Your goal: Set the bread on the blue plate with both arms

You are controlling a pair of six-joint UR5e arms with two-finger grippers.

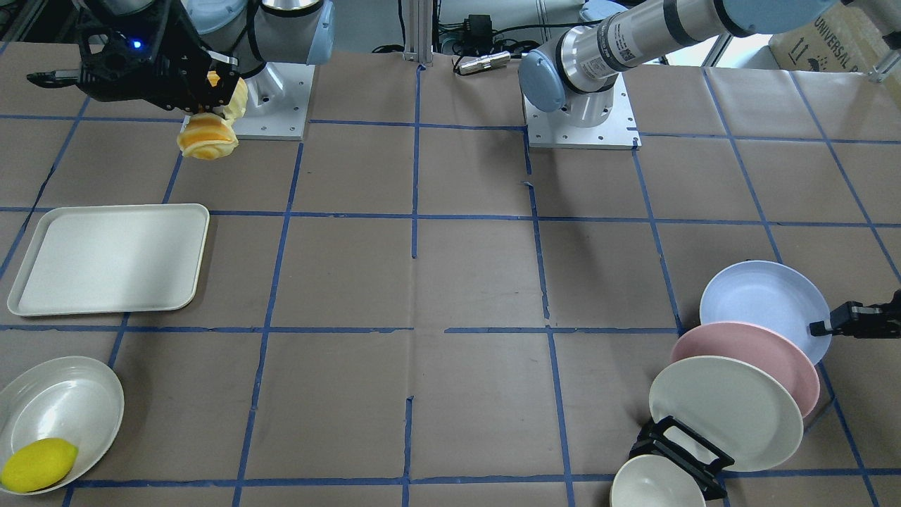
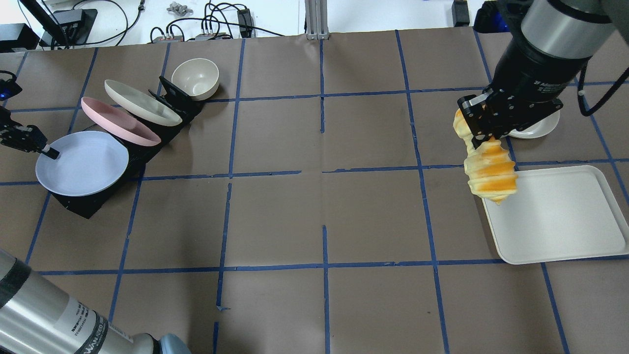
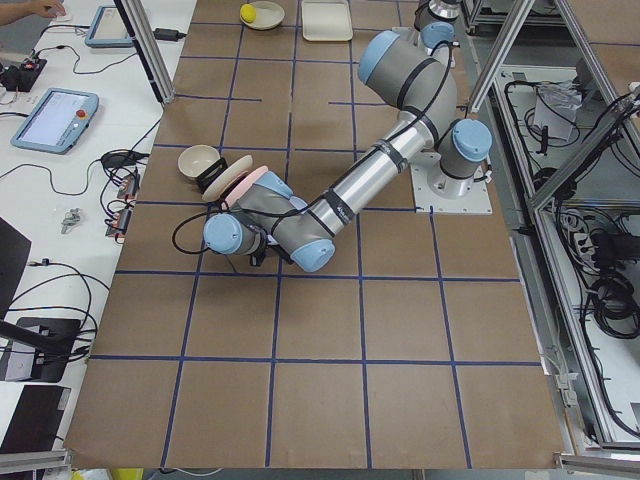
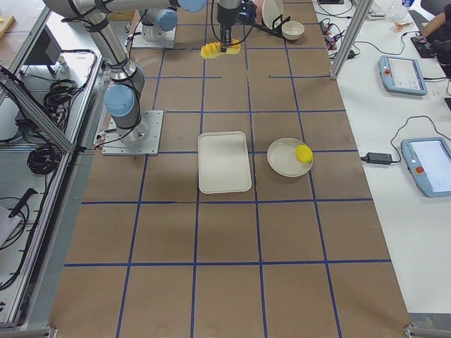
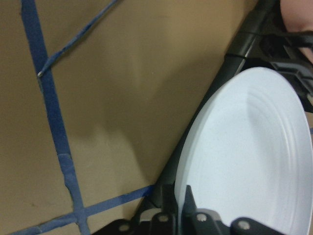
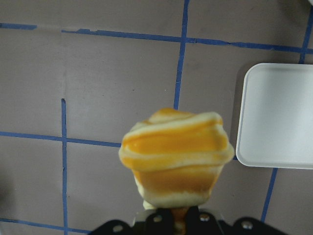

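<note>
Bread (image 2: 491,172) in right claw (image 2: 484,135), blue plate (image 2: 83,164) in left claw (image 2: 49,152), UNIVERSAL box (image 1: 830,39)

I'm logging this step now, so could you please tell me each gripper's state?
Left gripper: closed on the blue plate's rim.
Right gripper: closed, holding the bread.

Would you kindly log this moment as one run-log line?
right gripper shut on bread, held aloft | left gripper shut on blue plate rim | bread not plated

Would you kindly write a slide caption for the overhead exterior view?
Right hand holds the bread; left hand sits at the rim of the racked blue plate.
</note>
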